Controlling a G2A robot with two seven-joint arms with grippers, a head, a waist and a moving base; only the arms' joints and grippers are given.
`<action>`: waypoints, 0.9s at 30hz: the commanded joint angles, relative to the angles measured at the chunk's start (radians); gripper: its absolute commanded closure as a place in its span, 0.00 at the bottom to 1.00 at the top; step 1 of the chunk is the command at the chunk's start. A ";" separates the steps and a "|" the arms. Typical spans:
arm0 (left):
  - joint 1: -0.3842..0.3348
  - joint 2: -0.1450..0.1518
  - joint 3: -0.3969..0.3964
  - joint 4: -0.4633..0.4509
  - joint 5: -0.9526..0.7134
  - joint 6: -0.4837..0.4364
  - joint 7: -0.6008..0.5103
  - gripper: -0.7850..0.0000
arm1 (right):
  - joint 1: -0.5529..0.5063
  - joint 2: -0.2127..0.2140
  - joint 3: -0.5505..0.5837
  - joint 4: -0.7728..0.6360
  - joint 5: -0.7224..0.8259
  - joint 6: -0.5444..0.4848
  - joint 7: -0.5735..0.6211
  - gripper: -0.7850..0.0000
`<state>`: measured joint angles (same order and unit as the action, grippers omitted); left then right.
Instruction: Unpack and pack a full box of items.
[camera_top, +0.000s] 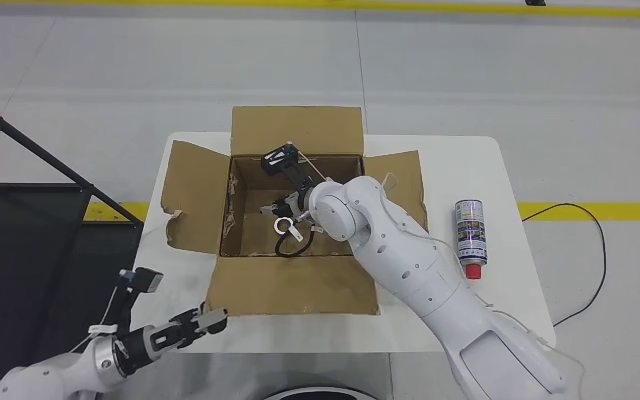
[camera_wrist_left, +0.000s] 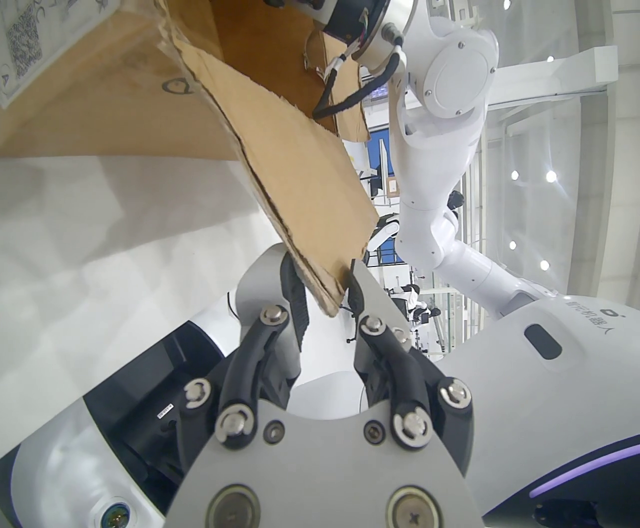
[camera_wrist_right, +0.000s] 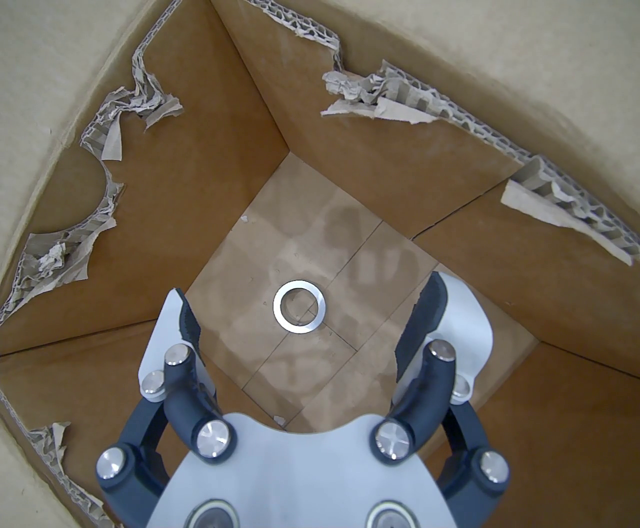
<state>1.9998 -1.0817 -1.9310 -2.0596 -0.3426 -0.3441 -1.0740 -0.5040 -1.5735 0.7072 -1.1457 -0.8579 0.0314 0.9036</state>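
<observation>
**Right hand:** The right hand (camera_wrist_right: 308, 300) is inside the cardboard box (camera_top: 296, 130), with its fingers spread wide and holding nothing.

**Task item:** A metal ring (camera_wrist_right: 299, 306) lies flat on the box floor. It is directly beneath the right hand and centred in the gap between the fingers, but well below them.

**Governing relation:** The ring is round and has no long axis to align with. The coming move looks like a straight descent followed by a close across the rim. The right arm is plainly the nearer to the ring.

**Risk:** A thin ring lying flush on cardboard may slip from under the pads.

**Left hand:** The left hand (camera_wrist_left: 322, 272) is narrow and is closing around the corner of the near flap (camera_wrist_left: 280, 165), at the box's 7 o'clock.

**Other item:** A spray can (camera_top: 469, 235) lies on the worktop (camera_top: 450, 160) at 3 o'clock of the box.
</observation>
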 joint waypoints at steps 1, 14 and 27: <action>0.002 0.001 0.001 0.000 -0.001 0.000 -0.003 1.00 | 0.000 0.000 0.000 0.000 0.000 0.000 0.000 0.00; 0.009 0.008 -0.005 0.006 -0.009 -0.006 -0.015 1.00 | -0.003 -0.021 -0.026 0.033 -0.016 -0.008 0.043 0.00; 0.023 0.016 -0.024 0.034 -0.064 -0.010 -0.061 1.00 | 0.018 -0.044 -0.038 0.069 -0.035 -0.002 0.084 0.00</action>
<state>2.0219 -1.0659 -1.9529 -2.0283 -0.4016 -0.3543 -1.1320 -0.4871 -1.6162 0.6698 -1.0779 -0.8906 0.0293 0.9862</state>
